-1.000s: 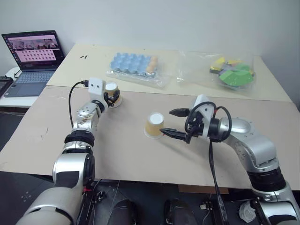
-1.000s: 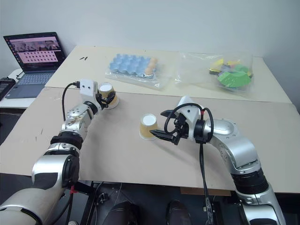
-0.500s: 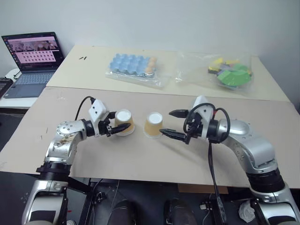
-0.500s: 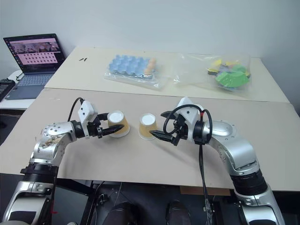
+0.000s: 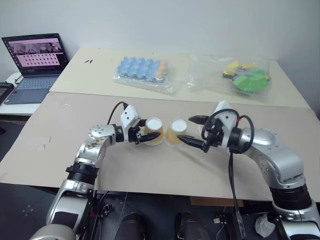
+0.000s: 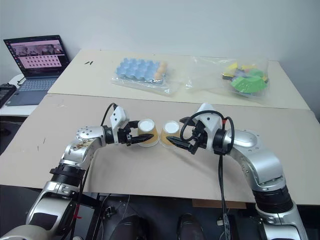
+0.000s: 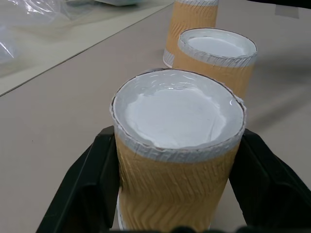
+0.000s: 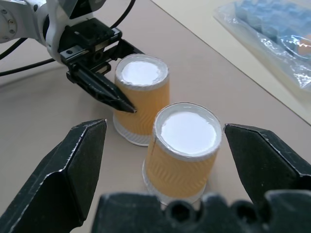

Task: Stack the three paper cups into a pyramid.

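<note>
Open laptop (image 5: pixel 34 60) with lit screen far left; blue plastic egg tray (image 5: pixel 142 70) in clear wrap on rear beige table (image 5: pixel 100 65); clear bag of green-yellow items (image 5: pixel 248 77) far right.
</note>
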`<state>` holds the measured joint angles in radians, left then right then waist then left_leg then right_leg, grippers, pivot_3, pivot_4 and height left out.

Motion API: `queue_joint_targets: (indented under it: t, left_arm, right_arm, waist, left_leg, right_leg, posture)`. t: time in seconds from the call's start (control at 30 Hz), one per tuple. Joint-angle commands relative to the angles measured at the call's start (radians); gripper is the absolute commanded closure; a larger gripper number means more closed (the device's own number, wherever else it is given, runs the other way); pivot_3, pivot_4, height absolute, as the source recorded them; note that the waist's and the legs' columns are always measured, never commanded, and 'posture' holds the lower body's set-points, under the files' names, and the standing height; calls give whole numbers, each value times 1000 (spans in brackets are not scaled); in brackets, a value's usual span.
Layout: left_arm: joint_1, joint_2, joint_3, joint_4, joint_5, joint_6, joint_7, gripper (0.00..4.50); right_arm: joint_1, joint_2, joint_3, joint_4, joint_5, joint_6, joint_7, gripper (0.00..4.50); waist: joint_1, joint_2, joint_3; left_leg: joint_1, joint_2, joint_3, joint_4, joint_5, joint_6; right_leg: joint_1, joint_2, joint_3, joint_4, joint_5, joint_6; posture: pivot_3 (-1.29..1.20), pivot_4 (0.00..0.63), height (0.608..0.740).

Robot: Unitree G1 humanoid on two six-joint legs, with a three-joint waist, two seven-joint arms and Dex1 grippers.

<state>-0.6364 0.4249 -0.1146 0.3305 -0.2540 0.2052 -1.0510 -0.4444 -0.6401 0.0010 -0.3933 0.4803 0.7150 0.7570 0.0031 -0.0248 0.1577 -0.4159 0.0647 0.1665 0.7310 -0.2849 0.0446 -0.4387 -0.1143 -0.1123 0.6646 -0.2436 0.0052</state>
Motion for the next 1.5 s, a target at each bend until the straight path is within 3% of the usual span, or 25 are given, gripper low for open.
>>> queue_joint_targets:
  t: [0.03,0.33,0.43,0.57,0.7,1.1,1.47,1.5]
  left_arm:
    - [-14,13,13,-37,-10,-2,-17,19]
    - [45,146,109,-300,-127,195,-30,19]
    - [76,198,157,-418,-178,285,-7,19]
    - [87,222,203,-552,-248,394,52,19]
    - [82,238,240,-649,-321,484,94,19]
    - [115,311,255,-727,-394,558,119,19]
    - [126,318,241,-725,-388,547,126,19]
    - [129,318,238,-728,-388,547,125,2]
  right_arm:
    - [17,-34,-91,-28,32,7,-5,0]
    - [283,-210,-290,-15,43,18,80,0]
    - [323,-218,-278,36,-23,-3,36,0]
    - [200,-128,-198,206,-126,-42,-114,0]
    - [104,-55,-153,321,-179,-107,-160,0]
    - [-117,88,-92,564,-212,-212,-164,0]
    - [-208,142,-114,681,-221,-261,-178,0]
    - [-213,143,-116,686,-225,-269,-184,251]
  waist:
    - [1,0,0]
    - [8,0,0]
    - [1,0,0]
    - [-10,0,0]
    - [-15,0,0]
    - [-13,1,1]
    - [-16,1,1]
    - [-16,1,1]
  left_leg:
    - [0,0,0,0,0,0]
    - [0,0,-1,-1,0,1]
    - [1,1,-1,-1,0,1]
    - [6,1,0,0,0,0]
    - [10,1,0,-2,0,0]
    - [7,0,3,-3,0,0]
    - [6,0,3,-3,0,0]
    - [7,0,3,-3,0,0]
  right_leg:
    - [0,0,0,0,0,0]
    - [0,0,0,-1,0,0]
    - [1,0,2,0,0,0]
    - [4,0,5,1,0,1]
    - [7,0,7,0,0,1]
    - [2,0,7,1,0,1]
    - [2,0,8,1,0,1]
    - [2,0,8,1,0,1]
  posture:
    - [0,150,706]
    - [0,150,706]
    - [0,150,706]
    - [0,150,706]
    - [0,150,706]
    - [0,150,706]
    - [0,150,706]
    - [0,150,706]
